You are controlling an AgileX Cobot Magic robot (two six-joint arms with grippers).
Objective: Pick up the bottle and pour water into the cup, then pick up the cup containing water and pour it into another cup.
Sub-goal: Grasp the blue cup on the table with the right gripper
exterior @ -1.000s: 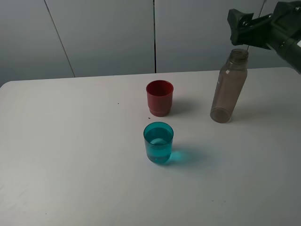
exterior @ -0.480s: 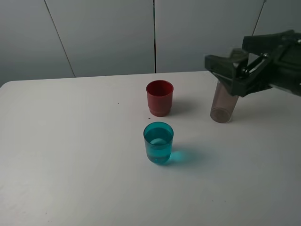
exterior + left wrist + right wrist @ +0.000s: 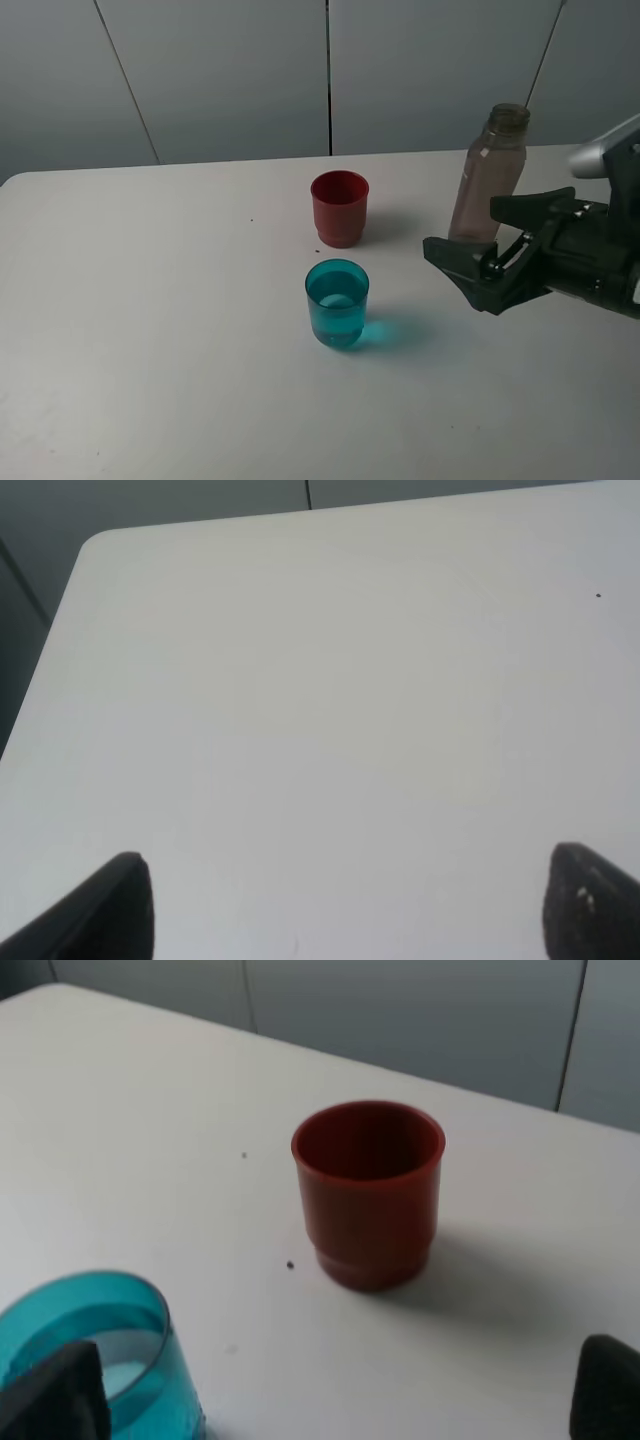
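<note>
Evidently the first pour is finished: the bottle [image 3: 488, 172] stands upright and free at the back right of the tabletop [image 3: 150, 350], and the cup [image 3: 337, 303] near the middle holds water. The step in hand looks like the reach for that cup. The right end effector [image 3: 460, 226] hangs just in front of the bottle, spread wide and empty, pointing toward the cups. In its wrist view the cup sits beside one finger rather than between the two. It needs to shift until the jaws straddle the cup, close on its sides and lift it level, then tip it over another cup [image 3: 339, 208] just behind. The left end effector [image 3: 350, 910] is spread over bare tabletop.
</note>
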